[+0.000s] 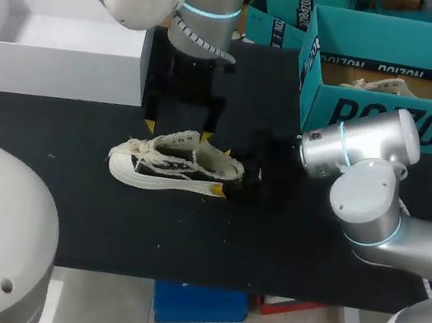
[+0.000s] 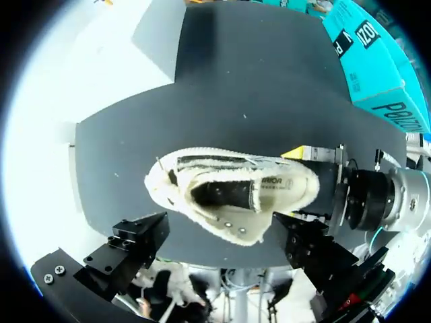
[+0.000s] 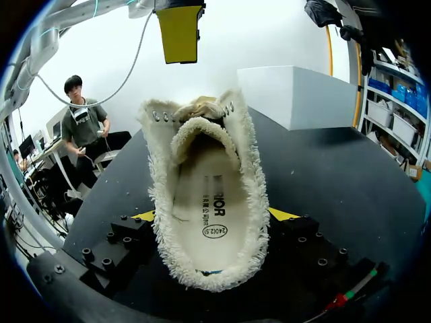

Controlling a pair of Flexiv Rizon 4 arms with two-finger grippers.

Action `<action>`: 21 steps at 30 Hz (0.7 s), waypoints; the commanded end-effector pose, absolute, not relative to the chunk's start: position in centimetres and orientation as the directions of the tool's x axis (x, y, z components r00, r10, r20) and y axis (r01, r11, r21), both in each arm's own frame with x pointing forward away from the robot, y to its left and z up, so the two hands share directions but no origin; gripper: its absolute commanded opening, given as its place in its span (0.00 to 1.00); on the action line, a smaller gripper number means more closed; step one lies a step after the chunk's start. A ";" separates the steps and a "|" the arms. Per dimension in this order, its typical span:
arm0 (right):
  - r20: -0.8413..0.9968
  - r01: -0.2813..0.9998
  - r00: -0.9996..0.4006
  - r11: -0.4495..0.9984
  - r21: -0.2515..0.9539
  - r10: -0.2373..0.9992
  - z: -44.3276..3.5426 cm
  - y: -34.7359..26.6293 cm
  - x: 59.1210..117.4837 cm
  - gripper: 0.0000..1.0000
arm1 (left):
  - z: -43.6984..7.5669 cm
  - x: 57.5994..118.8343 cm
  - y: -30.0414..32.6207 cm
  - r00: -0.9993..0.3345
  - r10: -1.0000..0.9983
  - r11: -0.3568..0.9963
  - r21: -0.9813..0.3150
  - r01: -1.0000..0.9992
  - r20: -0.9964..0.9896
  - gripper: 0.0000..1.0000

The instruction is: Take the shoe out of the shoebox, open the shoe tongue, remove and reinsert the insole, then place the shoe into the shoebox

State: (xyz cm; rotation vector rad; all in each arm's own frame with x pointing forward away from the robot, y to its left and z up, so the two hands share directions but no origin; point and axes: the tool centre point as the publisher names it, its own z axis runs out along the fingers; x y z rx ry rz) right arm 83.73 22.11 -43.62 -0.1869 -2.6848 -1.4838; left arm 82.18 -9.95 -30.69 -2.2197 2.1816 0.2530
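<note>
While the shoe (image 1: pixel 174 162) sits out of its box near the middle of the black bench (image 1: pixel 66 202), toe to the left and heel to the right, both arms are gathered around it. It is a black and cream, fleecy low shoe with a white sole and pale laces, its opening facing up. Looking in from the heel end, the tongue (image 3: pixel 201 134) stands up at the far end of the opening. The insole (image 3: pixel 205 195) lies flat inside, pale with dark print on it.

The right tool (image 3: pixel 214 217) comes in from the right at bench height and pinches the heel, one yellow tip pressed against each side of the shoe. The left tool (image 1: pixel 177 128) hangs straight down over the shoe from the far side. Its two fingers are spread wide, one towards the toe and one towards the heel, and I cannot see them touching the shoe.

The teal shoebox (image 1: pixel 391 117) stands open at the far right of the bench, well apart from the shoe. Something pale lies inside it, though I cannot tell what. A white box (image 1: pixel 60 50) stands at the far left, beyond the left arm.
</note>
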 end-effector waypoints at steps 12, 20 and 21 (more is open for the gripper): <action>0.120 0.141 -0.990 0.528 0.837 0.074 -43.7 22.2 83.7 0.00 | -33.4 81.9 -11.9 -0.064 -0.964 0.063 0.014 -0.998 -0.260 1.00; 0.120 0.141 -0.990 0.528 0.837 0.074 -43.7 22.2 83.7 0.00 | -35.7 81.9 -11.7 -0.035 -0.934 0.040 -0.006 -0.999 -0.357 1.00; 0.120 0.141 -0.990 0.528 0.837 0.074 -43.7 22.2 83.7 0.00 | -35.9 82.0 -11.7 -0.033 -0.928 0.038 -0.007 -0.999 -0.371 1.00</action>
